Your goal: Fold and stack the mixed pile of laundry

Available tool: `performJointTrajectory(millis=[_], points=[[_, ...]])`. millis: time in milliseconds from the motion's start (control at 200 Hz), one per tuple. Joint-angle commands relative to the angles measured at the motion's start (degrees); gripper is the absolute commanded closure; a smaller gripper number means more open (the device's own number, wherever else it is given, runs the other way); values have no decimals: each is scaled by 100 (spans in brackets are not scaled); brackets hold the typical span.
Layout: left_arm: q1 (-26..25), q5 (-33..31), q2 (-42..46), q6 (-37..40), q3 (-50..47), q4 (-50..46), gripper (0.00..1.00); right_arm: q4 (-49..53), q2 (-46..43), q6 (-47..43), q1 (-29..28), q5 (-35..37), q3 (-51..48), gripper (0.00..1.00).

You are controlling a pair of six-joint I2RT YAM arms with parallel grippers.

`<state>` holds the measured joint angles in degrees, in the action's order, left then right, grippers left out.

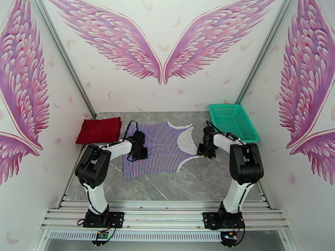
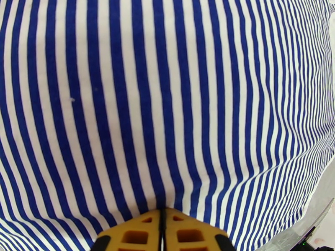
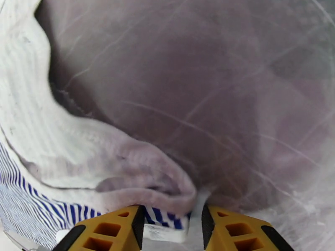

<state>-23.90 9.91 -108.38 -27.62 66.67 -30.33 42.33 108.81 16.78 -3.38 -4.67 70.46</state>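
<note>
The blue-and-white striped shirt (image 1: 163,149) lies spread flat across the middle of the table, its white-trimmed neckline to the right. Folded on the far left corner is the dark red T-shirt (image 1: 99,130). My left gripper (image 1: 140,154) rests on the striped shirt's left part. In the left wrist view its fingers (image 2: 161,231) are pressed together, and the stripes (image 2: 167,101) pucker toward them. My right gripper (image 1: 205,153) is at the shirt's right shoulder. Its jaws (image 3: 171,222) stand apart around the white-edged shoulder strap (image 3: 163,197), with a gap left beside the right finger.
A teal mesh basket (image 1: 226,106) stands at the far right of the grey marble table (image 1: 201,180). Walls painted with pink wings close in the back and both sides. Bare tabletop lies between the shirt and the arm bases.
</note>
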Motion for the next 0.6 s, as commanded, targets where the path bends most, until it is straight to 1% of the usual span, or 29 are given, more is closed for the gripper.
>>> performJointTrajectory(millis=[0, 115, 195, 330, 395, 450, 475, 535, 595], points=[[-1, -207, -52, -12, -50, -410, 88, -188, 260, -87, 17, -120, 66, 65], [-1, -226, -52, -6, -28, -461, 89, 353, 79, -95, 4, 159, 306, 72], [-1, -235, -60, 2, -10, -487, 89, 797, -161, -102, 4, 454, 387, 75], [-1, -235, -60, 9, 8, -515, 88, 1376, -569, -34, 3, 798, 362, 75], [2, -237, -61, 35, 25, -543, 88, 1559, -720, 2, 4, 962, 313, 71], [8, -235, -57, 78, 82, -610, 88, 1695, -826, 3, 2, 1099, 296, 60], [8, -235, -52, 102, 119, -652, 88, 1739, -871, -12, -3, 1152, 288, 56], [8, -193, -28, 177, 240, -796, 87, 1734, -1032, -83, -23, 1103, 255, 50], [0, -133, 62, 276, 372, -951, 84, 1681, -1197, -137, -67, 887, 234, 48]])
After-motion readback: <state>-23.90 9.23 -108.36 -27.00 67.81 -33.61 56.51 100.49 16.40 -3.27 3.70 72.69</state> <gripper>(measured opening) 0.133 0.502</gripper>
